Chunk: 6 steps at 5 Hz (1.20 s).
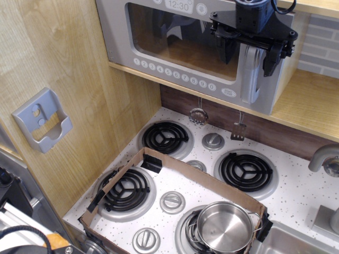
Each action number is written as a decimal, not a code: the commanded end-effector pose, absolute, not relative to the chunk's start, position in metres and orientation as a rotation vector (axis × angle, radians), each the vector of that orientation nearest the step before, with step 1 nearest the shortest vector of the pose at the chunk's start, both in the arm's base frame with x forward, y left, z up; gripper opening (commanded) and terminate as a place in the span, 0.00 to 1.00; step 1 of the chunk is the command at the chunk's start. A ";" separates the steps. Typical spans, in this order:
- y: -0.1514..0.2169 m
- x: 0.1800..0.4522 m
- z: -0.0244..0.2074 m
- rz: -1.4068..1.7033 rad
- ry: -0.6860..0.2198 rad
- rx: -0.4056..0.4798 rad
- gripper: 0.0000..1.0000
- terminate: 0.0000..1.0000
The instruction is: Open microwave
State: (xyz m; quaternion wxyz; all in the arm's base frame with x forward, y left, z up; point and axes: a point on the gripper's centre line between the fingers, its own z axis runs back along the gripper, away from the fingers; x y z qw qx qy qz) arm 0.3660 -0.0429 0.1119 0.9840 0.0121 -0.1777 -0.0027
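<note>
we see the grey toy microwave point(180, 42) sitting long side level on the wooden shelf point(307, 100), door facing out and shut. its upright handle point(250, 71) lies between the spread fingers of our pincer point(250, 53). the clear window and white number buttons point(175, 74) lie left of it.

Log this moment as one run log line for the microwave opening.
phase: approach | pincer: open, fingers straddling handle, not closed | microwave: door shut | pot: on front burner, untouched
</note>
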 end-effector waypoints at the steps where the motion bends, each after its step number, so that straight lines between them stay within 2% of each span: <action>1: -0.042 0.373 0.125 0.003 -0.408 0.021 0.00 0.00; 5: -0.040 0.331 0.125 0.108 -0.308 0.007 0.00 0.00; 6: -0.045 0.324 0.128 0.121 -0.282 0.011 1.00 0.00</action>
